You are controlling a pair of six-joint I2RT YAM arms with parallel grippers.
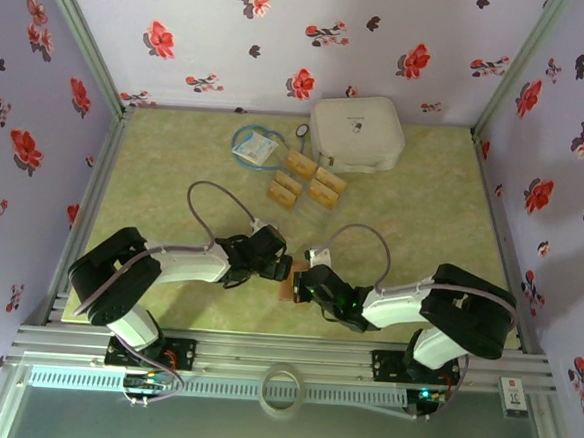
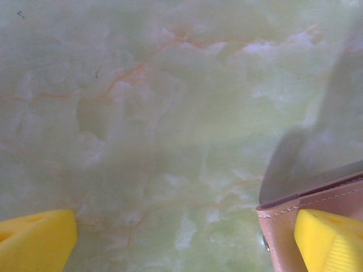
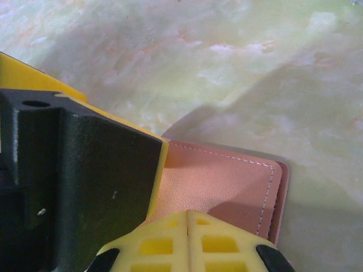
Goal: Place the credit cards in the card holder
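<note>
While none of the credit cards (image 1: 301, 164) has yet gone into the card holder (image 1: 286, 291), I judge the task to be at its opening step. The cards lie in a loose cluster on the far half of the desk (image 1: 176, 151), just in front of a white case (image 1: 356, 133) and well apart from the holder. The holder lies flat near my bases, between my two hands. Its reddish-brown stitched cover faces up, and a second layer shows along one edge. From this I take it to be folded closed, though I cannot see the inside. Opening the holder, fetching each card and sliding it in all remain to be done.

My left hand (image 2: 182, 241) is spread as wide as it goes, with bare desk between its yellow fingertips. Its right-side fingertip (image 2: 329, 241) sits over a corner of the holder. Whether it touches the leather or floats just above it I cannot tell. This hand holds nothing.

My right hand (image 3: 188, 238) has its fingers brought fully together, so that only a thin seam shows between the pads. The joined tips rest at the near edge of the holder's cover. They look to be pressing on it and pinning it to the desk. I cannot tell whether a thin flap is caught between them. My left hand stands close beside my right, almost touching it.
</note>
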